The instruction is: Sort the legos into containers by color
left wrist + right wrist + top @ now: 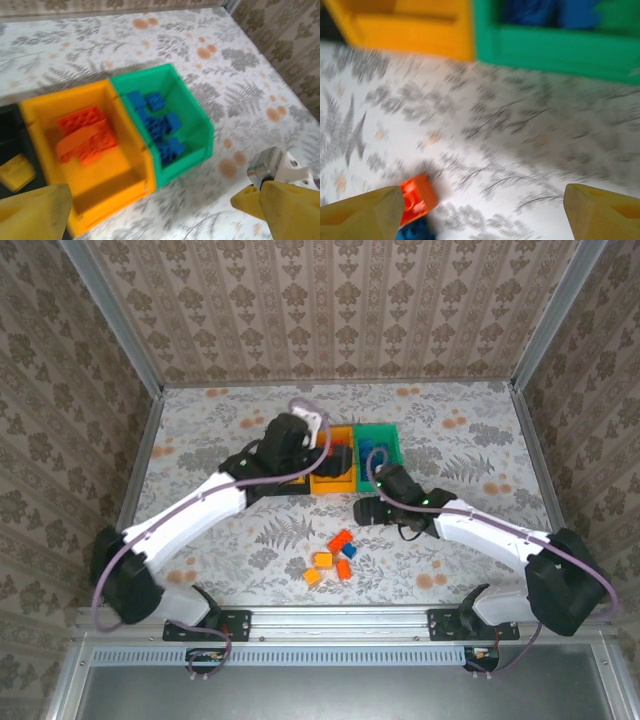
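Observation:
Three joined bins stand mid-table: black [9,131], yellow-orange [95,172] and green [192,127]. Red-orange bricks [85,132] lie in the yellow-orange bin, blue bricks [157,125] in the green one, and a yellow brick [15,171] in the black one. My left gripper [160,215] hangs open and empty over the yellow-orange bin [335,470]. My right gripper [482,212] is open and empty, low over the table in front of the green bin [555,45]. A red-orange brick [417,197] and a blue brick [415,232] lie by its left finger.
Several loose bricks lie in front of the bins: red-orange [340,540], blue [351,552], yellow-orange [323,560]. Patterned walls with metal posts close in the table. The left arm [210,505] crosses the table's left half.

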Tool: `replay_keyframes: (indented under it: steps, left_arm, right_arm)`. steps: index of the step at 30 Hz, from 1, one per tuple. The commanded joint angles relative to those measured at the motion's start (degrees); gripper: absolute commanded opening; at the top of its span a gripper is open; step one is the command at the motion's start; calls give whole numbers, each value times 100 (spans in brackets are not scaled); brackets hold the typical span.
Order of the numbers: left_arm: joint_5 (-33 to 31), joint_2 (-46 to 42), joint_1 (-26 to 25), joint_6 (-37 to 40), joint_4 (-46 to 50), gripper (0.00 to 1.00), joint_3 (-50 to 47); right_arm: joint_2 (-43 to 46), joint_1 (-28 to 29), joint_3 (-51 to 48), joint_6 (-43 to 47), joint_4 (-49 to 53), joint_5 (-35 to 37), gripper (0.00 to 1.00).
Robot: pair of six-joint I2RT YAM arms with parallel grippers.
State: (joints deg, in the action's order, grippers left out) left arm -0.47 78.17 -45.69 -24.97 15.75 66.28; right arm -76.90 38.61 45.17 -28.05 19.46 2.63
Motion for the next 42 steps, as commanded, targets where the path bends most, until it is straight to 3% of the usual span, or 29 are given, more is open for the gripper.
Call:
replay_keyframes:
  steps: [1, 6, 11, 25, 32, 37, 42]
  left_arm:
    - [-548, -694, 65, -264, 94, 100, -882]
    - [-1001, -1933, 179, -542, 336, 100, -1887]
    - [-1031, -2591, 418, -790, 489, 100, -2418]
    - [-797, -2825, 578, -824, 587, 100, -2627]
    - [-738, -2836, 665, -896, 607, 100, -2621]
    - [-683, -2840, 693, -935, 617, 100, -2666]
    - [-606, -2834, 711, -983, 566, 100, -2727]
  right_arm:
    - [-176, 414, 134, 293, 157, -408, 84]
    - [-470, 949, 127, 458, 328, -673, 80]
    - [-836, 1167, 242, 530, 377, -512, 74]
    - [-1339, 1213, 304, 638, 153, -637, 45]
    - [-1175, 1210, 317, 629, 177, -557, 29]
    - [-574, 974, 386, 621, 475, -73, 24]
    - [77, 131, 733, 506, 605, 404, 25]
